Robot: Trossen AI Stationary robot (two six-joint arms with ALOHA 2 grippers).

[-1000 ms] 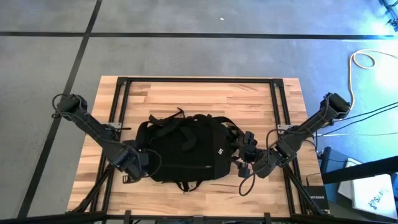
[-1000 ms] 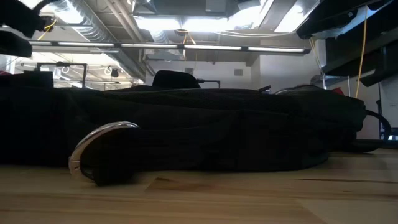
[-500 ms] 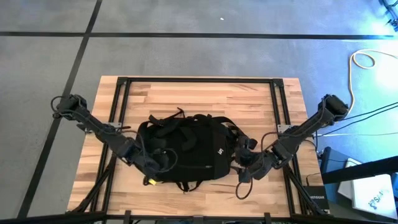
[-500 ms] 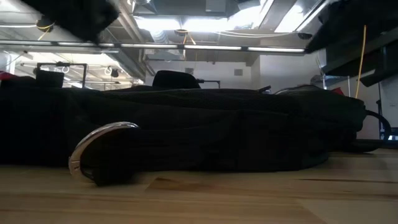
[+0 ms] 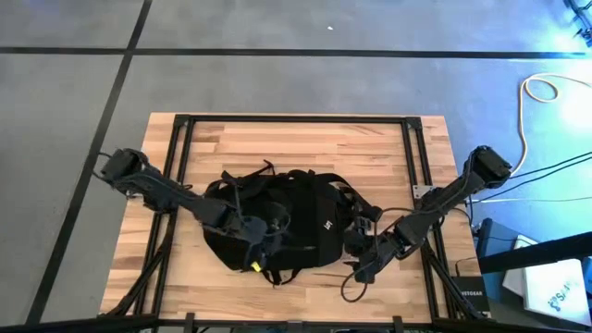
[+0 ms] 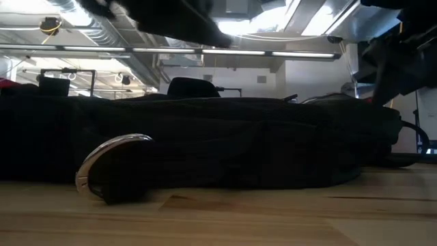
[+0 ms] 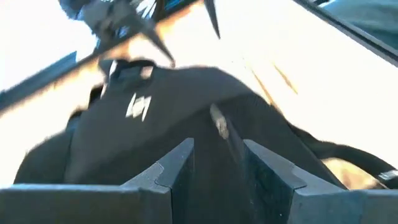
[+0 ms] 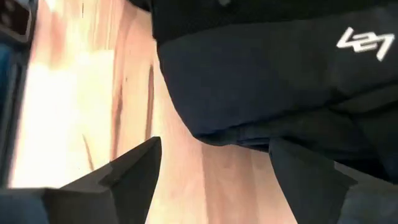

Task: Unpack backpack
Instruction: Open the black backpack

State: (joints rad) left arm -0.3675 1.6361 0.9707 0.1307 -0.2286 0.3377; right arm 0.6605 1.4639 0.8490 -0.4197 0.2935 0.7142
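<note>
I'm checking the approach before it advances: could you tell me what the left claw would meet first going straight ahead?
Probably the backpack: the left claw, open, points at its black fabric, though depth is unclear.

The backpack (image 5: 296, 222) is matt black woven cloth with soft folds and a printed white logo (image 8: 364, 45), lying on a table (image 5: 296, 139) of smooth, pale, striped wood planks with a faint sheen, framed by matt black metal bars (image 5: 296, 119) beside the backpack.
</note>
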